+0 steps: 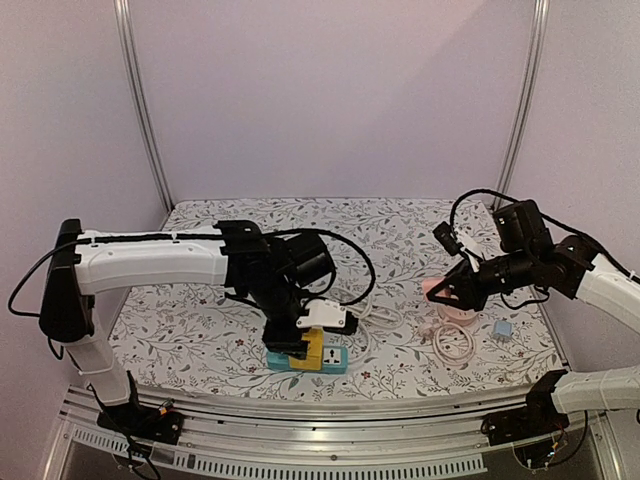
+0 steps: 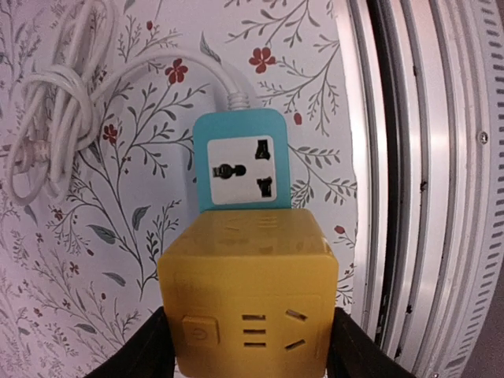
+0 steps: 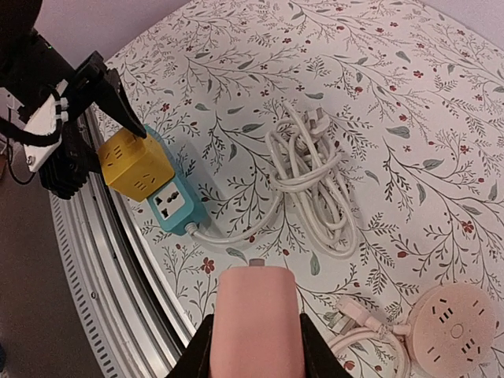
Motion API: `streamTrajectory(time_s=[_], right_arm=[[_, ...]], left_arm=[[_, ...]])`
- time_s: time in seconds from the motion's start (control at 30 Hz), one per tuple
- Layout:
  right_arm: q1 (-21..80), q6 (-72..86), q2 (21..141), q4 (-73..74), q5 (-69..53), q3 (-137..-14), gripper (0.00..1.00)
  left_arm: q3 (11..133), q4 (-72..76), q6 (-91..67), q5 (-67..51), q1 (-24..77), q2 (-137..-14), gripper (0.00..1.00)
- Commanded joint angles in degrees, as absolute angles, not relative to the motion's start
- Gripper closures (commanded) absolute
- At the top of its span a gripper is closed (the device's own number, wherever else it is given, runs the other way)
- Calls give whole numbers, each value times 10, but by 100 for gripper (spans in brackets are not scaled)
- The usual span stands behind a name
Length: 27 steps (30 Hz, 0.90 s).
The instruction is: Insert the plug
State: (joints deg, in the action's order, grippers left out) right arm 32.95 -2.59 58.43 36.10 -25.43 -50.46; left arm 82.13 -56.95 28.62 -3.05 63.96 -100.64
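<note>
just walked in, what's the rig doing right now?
The left end effector is closed on a yellow cube adapter, holding it on one end of the blue power strip near the table's front edge. Whether it is fully seated can't be told. The right end effector grips a pink block above the table. A coiled white cable and a round pink socket lie on the table.

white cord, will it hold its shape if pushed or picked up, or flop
Probably floppy: the cord lies in loose, uneven loops, so lifted coils would likely sag. A push would likely slide it unevenly, since one end runs into the blue strip, which may tug along.
</note>
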Motion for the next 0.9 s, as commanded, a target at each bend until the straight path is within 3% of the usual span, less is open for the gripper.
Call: streamTrajectory(time_s=[0.0, 0.27, 0.37, 0.53, 0.57, 0.87], right_arm=[[328, -53, 572, 383, -275, -532, 100], [329, -63, 591, 382, -291, -536, 100], [328, -63, 606, 379, -310, -536, 100], [345, -63, 643, 382, -325, -550, 100], [351, -65, 648, 382, -324, -551, 100], [406, -67, 693, 386, -314, -557, 100]], left_arm=[[843, -583, 375, -82, 652, -1014, 59], [836, -566, 398, -65, 673, -1044, 58], [816, -536, 388, -51, 673, -1042, 51], [784, -491, 370, -39, 672, -1013, 20], [779, -488, 369, -38, 672, -1008, 3], [758, -421, 274, -19, 665, -915, 1]])
